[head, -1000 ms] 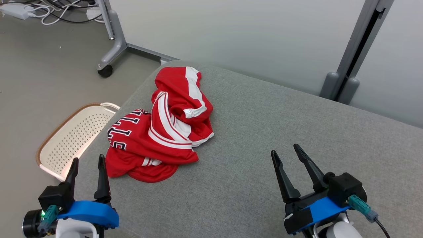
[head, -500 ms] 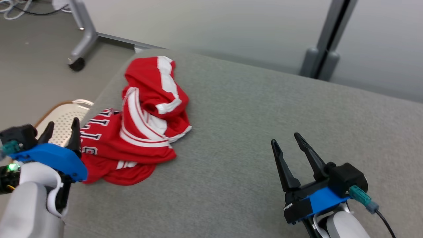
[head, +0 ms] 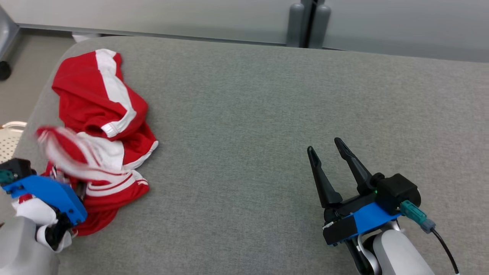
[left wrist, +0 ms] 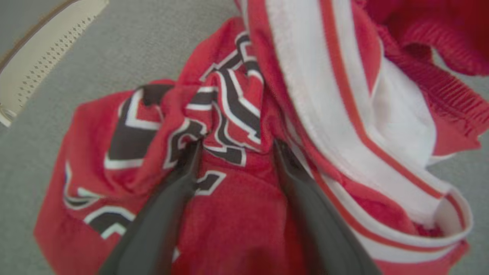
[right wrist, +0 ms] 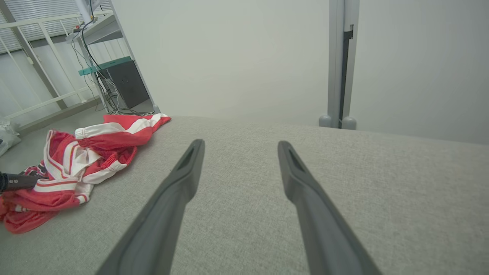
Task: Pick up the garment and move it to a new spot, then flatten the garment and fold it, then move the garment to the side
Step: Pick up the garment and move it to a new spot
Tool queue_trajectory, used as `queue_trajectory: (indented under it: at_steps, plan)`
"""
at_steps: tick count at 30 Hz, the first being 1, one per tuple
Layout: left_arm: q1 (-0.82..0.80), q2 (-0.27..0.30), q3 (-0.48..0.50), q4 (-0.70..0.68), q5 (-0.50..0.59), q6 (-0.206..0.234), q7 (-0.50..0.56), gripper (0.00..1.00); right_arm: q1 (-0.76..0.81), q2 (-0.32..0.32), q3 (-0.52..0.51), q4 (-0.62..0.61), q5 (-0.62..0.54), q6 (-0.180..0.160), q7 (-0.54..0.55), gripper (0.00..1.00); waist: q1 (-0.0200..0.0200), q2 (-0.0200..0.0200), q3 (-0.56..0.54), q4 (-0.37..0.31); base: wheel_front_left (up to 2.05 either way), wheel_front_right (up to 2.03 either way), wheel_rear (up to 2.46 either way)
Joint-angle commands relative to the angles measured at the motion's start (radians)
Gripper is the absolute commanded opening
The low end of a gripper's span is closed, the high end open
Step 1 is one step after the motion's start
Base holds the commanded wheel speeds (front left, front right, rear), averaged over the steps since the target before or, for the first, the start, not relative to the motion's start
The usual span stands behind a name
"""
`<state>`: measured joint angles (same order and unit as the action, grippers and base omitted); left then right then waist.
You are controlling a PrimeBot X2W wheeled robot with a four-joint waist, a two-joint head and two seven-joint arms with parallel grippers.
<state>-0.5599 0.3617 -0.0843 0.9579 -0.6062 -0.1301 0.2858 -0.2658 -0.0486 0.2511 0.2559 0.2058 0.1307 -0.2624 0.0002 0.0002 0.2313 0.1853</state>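
Observation:
The garment (head: 99, 114) is a red jersey with white stripes and dark lettering, lying crumpled at the left end of the grey cushioned surface (head: 267, 114). My left gripper (left wrist: 237, 147) is pushed into its near edge, jaws wide apart, with lettered red fabric (left wrist: 229, 114) bunched between the fingers. In the head view its blue mount (head: 46, 191) sits at the lower left and a striped fold above it is blurred. My right gripper (head: 324, 147) is open over bare cushion, far to the right of the garment (right wrist: 76, 164), holding nothing.
A white perforated basket (head: 9, 139) stands on the floor beyond the cushion's left edge, also seen as the basket (left wrist: 34, 57) in the left wrist view. A grey post (head: 307, 23) rises against the wall behind. A desk with cables (right wrist: 114, 76) stands far left.
The head camera has swung right and down, shifting the whole picture. My left gripper has moved forward from beside the garment into its near edge, stirring a striped fold. The right gripper has moved too.

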Motion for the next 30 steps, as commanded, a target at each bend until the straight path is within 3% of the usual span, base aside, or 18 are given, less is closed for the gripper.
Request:
queue_trajectory:
  at_steps: [1, 2, 4, 13, 23, 30]
  plan:
    - [-0.004, -0.003, -0.011, 0.025, -0.009, -0.001, 0.015, 1.0, -0.014, -0.003, 0.004, 0.001, 0.005, 0.0, -0.004, 1.0, -0.0002, -0.0002, -0.003, -0.011, 0.0, 0.0, 0.0]
    - [-0.002, -0.011, -0.023, 0.051, -0.024, -0.001, 0.031, 0.95, -0.015, -0.003, 0.005, 0.003, 0.005, 0.0, -0.004, 1.0, -0.0002, -0.0002, -0.002, -0.019, 0.0, 0.0, 0.0]
    - [0.004, -0.01, -0.05, 0.077, -0.042, -0.001, 0.034, 0.0, -0.019, -0.003, 0.002, 0.003, 0.006, 0.0, -0.004, 1.0, -0.0002, -0.0002, -0.001, -0.033, 0.0, 0.0, 0.0]
    - [0.023, 0.081, -0.176, -0.026, -0.092, -0.001, -0.152, 0.0, 0.01, -0.003, -0.017, -0.001, 0.022, 0.0, -0.004, 1.0, -0.0002, -0.0002, -0.044, -0.035, 0.0, 0.0, 0.0]
    - [0.009, 0.172, -0.282, -0.256, -0.122, -0.001, -0.258, 0.0, 0.053, -0.003, -0.01, -0.006, 0.036, 0.0, -0.004, 1.0, -0.0002, -0.0002, -0.123, -0.002, 0.0, 0.0, 0.0]
    - [0.043, 0.21, -0.283, -0.517, -0.078, 0.086, -0.246, 0.0, 0.088, -0.003, -0.004, -0.004, 0.055, 0.0, -0.004, 1.0, -0.0002, -0.0002, -0.193, -0.07, 0.0, 0.0, 0.0]
